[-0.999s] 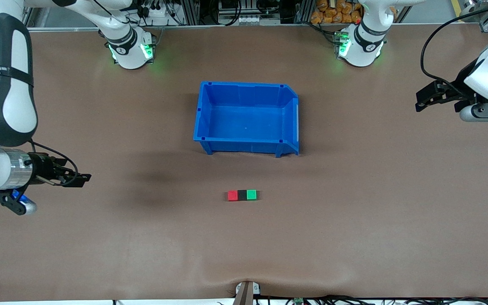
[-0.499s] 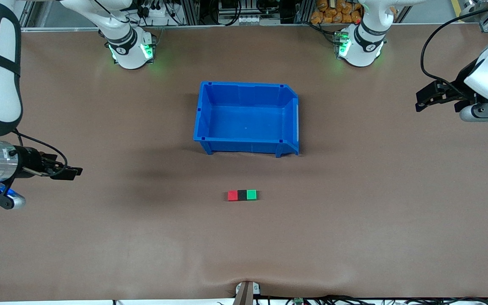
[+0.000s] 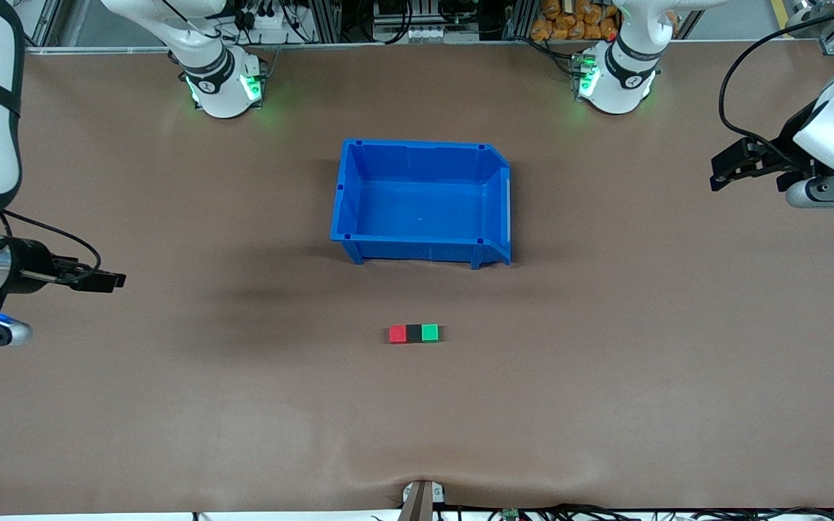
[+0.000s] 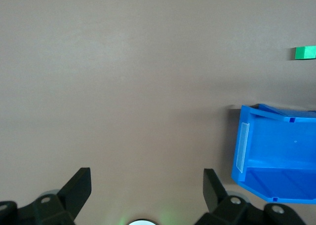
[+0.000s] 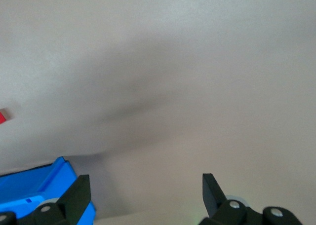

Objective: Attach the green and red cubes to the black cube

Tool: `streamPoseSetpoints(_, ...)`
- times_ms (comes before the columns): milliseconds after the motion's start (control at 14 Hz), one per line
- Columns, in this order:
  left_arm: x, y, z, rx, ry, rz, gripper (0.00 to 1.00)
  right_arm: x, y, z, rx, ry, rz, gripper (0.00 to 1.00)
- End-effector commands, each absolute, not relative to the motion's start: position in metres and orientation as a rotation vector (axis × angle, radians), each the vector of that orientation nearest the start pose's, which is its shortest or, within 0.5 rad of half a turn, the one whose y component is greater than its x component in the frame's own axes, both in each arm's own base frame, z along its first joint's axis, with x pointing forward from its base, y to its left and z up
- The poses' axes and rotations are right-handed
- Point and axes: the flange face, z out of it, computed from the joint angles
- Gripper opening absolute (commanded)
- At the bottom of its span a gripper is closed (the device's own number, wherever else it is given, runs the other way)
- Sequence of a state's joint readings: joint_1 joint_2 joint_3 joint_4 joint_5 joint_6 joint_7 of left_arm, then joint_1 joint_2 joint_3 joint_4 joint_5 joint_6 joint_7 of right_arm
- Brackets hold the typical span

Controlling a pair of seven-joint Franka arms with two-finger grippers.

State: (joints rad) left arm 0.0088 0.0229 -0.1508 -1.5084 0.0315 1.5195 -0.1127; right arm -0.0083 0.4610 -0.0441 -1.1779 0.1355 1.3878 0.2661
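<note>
Three cubes: red cube [image 3: 397,333], black cube [image 3: 413,333] and green cube [image 3: 429,333] lie in one straight row on the brown table [image 3: 605,376], the black one in the middle and touching both neighbours.
Order of the row: red sits toward the right arm's end of the table, green toward the left arm's end.
Blue bin [image 3: 344,217]: stands farther from the front camera than the row, well apart from it, with nothing visible inside.
Left gripper [image 3: 722,172]: hangs over bare table at the left arm's end, well away from both the bin and the cubes; its wrist view shows the two black fingers [image 4: 79,185] spread wide with nothing between them.
Left wrist view: takes in one end of the bin and the green cube alone at the frame's edge.
Right gripper [image 3: 109,280]: is over bare table at the right arm's end, well apart from the cubes; its wrist view shows the fingers [image 5: 81,193] standing wide apart and holding nothing.
Right wrist view: catches a corner of the bin and a sliver of the red cube at the frame's edge.
Contact: neither gripper touches any cube.
</note>
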Motion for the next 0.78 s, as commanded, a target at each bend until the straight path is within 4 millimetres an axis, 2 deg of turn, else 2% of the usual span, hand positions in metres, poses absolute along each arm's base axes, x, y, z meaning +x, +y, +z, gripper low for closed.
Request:
streamPoseSetpoints(0,0.551,-0.072,0.639,-3.1,0.066,0.006,1.0,0.646,-0.022,0.523,-3.0,0.409,0.406,1.0)
streamPoseSetpoints(214,0.551,-0.072,0.638,-3.1,0.066,0.011,1.0,0.639,-0.024,0.535,-3.024,0.383,0.382,1.0)
streamPoseSetpoints(428,0.551,-0.072,0.638,-3.1,0.066,0.011,1.0,0.63,-0.025,0.548,-3.037,0.271,0.368,1.0)
streamPoseSetpoints(713,0.551,-0.072,0.638,-3.1,0.063,0.011,1.0,0.625,-0.027,0.558,-3.052,0.261,0.352,1.0)
